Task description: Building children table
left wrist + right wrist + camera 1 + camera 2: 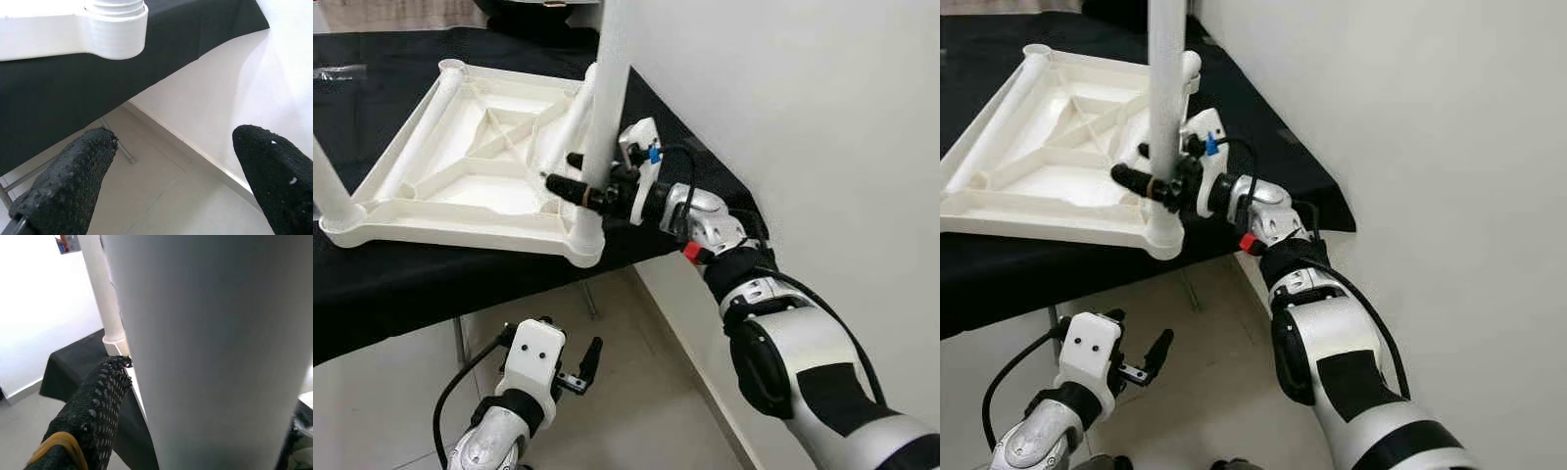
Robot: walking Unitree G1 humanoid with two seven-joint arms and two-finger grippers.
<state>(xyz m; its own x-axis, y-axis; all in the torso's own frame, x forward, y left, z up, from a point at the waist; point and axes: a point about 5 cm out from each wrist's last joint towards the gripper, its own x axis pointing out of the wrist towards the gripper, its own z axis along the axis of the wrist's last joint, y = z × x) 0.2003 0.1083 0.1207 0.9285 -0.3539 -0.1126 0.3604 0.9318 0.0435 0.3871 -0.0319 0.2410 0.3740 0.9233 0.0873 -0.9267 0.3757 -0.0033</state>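
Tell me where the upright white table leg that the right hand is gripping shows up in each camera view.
Left eye view: upright table leg, just left of centre, running off the top.
Right eye view: the leg, left of centre.
Left wrist view: its ribbed base in the corner socket, at the top.
Right wrist view: the leg close up, beside a finger.
Shared landmark: the corner socket.

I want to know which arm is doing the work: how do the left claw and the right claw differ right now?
The right claw is raised to the black-draped table, closed around the upright white leg standing in the corner of the upturned tabletop. The left claw is held over the floor, in front of the table's edge, open and empty. Both have black textured fingers on silver arms.
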